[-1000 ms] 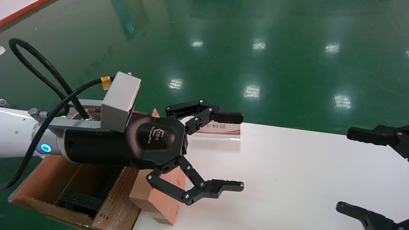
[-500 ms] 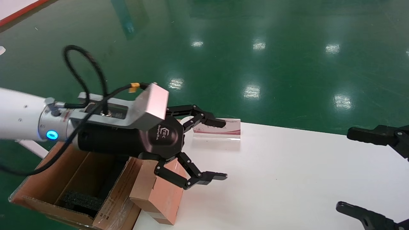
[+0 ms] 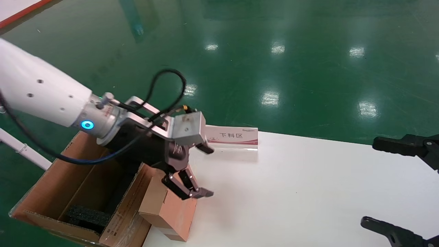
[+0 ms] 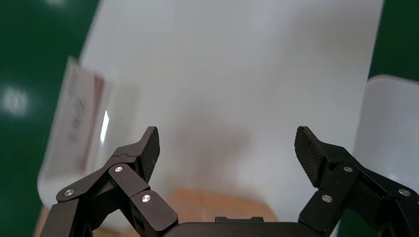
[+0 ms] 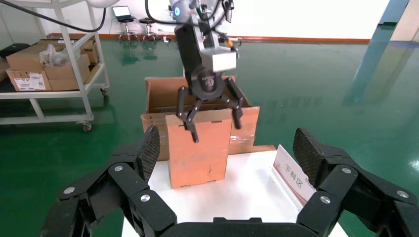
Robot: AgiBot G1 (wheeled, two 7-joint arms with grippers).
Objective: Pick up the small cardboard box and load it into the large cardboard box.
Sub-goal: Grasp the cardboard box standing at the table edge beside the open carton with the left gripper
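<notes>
Swinging down since a moment ago, my left gripper (image 3: 203,171) hangs spread above the small cardboard box (image 3: 171,209), ungrasped beside the large cardboard box (image 3: 85,178); my right gripper (image 3: 398,187) idles spread, well apart from it.

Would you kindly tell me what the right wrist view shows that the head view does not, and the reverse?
Only the right wrist view shows a metal shelving cart stacked with cartons. Only the head view shows black foam inside the large cardboard box. Both show the open left gripper over the small cardboard box, the white table, the sign, and the open right gripper.
</notes>
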